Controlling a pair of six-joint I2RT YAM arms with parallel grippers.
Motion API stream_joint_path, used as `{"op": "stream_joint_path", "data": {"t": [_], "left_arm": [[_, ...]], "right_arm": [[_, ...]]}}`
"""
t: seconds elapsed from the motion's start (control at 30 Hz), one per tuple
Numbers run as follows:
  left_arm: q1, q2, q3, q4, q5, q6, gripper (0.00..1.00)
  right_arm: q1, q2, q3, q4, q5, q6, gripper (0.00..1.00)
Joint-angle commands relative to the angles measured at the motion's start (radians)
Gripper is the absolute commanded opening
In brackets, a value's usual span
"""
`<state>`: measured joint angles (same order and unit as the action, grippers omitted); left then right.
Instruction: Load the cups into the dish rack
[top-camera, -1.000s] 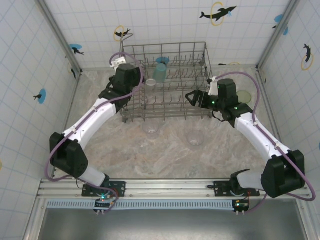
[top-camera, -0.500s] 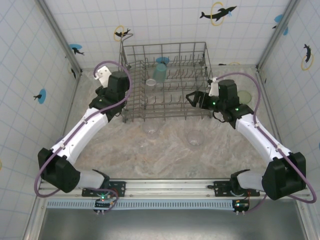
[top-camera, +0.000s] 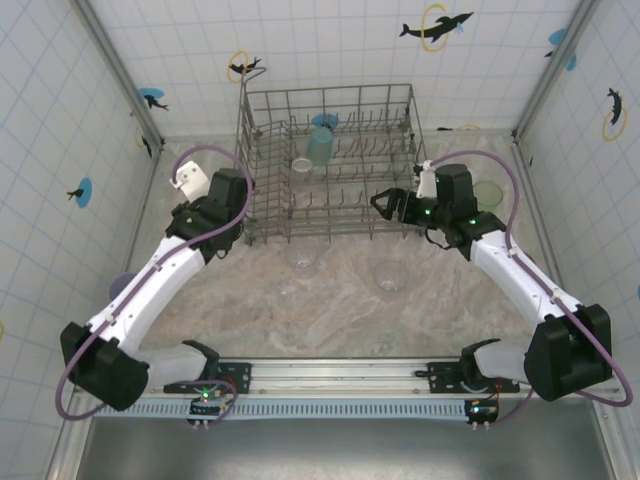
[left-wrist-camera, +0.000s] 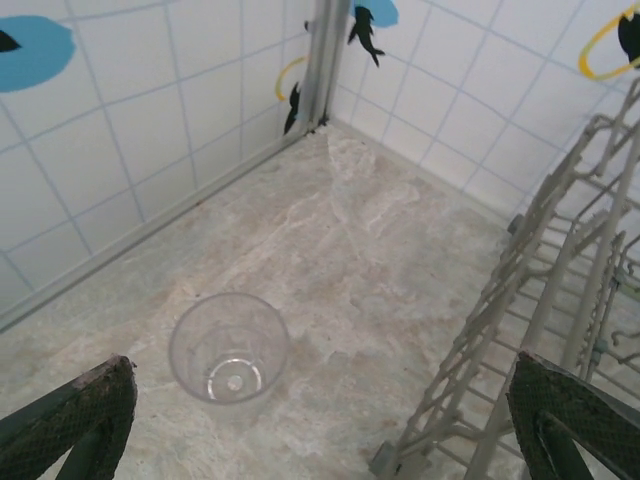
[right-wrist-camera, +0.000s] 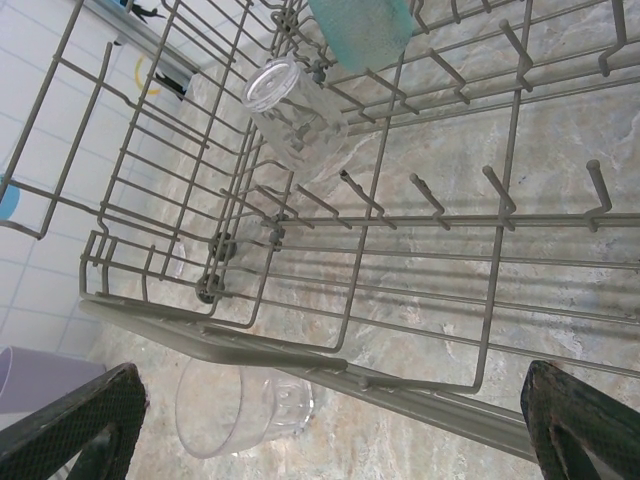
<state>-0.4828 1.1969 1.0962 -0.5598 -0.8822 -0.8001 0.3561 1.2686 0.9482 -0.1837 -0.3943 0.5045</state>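
Currently on the marbled desk (top-camera: 340, 320): one dish rack (top-camera: 320, 225), grey wire with upright tines and tall grid sides, in the upper centre of the overhead view. Rack contents: one teal cup (top-camera: 320, 145) among the tines toward the far side, and one small clear cup (top-camera: 302, 166) just left of it, which the right wrist view shows leaning on the tines. On the desk outside the rack are five more cups. A near clear cup (top-camera: 303, 262) sits just below the rack's front rim. A second clear cup (top-camera: 390, 275) stands to its right, apart from the rack. A light green cup (top-camera: 488, 193) sits right of the rack, partly behind the right arm. A lavender cup (top-camera: 121, 287) sits at the left, partly hidden by the left arm. An upright clear cup (left-wrist-camera: 229, 347), mouth up and empty, is in the lower left of the left wrist view, well apart from the rack's side wall. The left claw (left-wrist-camera: 320, 425) has its fingers spread wide and holds nothing, beside the rack's left wall. The right claw (top-camera: 388, 205) is likewise spread wide and empty, at the rack's front right. Markings: a dark dolphin decal (top-camera: 435, 25) with a yellow ring on the tiled back wall, and others like it on the side walls.
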Motion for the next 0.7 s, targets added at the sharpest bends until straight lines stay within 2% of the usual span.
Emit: {"op": "stream_joint_path", "data": {"t": [0.0, 0.2, 0.27, 0.57, 0.67], "left_arm": [[0.012, -0.09, -0.06, -0.019, -0.065, -0.058, 0.98], [0.047, -0.181, -0.111, -0.096, -0.107, -0.103, 0.98], [0.088, -0.194, -0.111, -0.148, -0.113, -0.133, 0.98], [0.216, -0.271, -0.209, -0.217, -0.074, -0.203, 0.98], [0.295, -0.274, -0.22, -0.197, -0.004, -0.193, 0.97]], "right_arm": [[0.012, -0.018, -0.013, 0.012, -0.015, -0.004, 1.0], [0.024, -0.037, -0.03, 0.023, -0.005, 0.0, 1.0], [0.027, -0.041, -0.04, 0.03, -0.005, 0.003, 1.0], [0.033, -0.037, -0.069, 0.049, -0.018, 0.005, 1.0], [0.034, -0.037, -0.071, 0.05, -0.028, 0.004, 1.0]]}}
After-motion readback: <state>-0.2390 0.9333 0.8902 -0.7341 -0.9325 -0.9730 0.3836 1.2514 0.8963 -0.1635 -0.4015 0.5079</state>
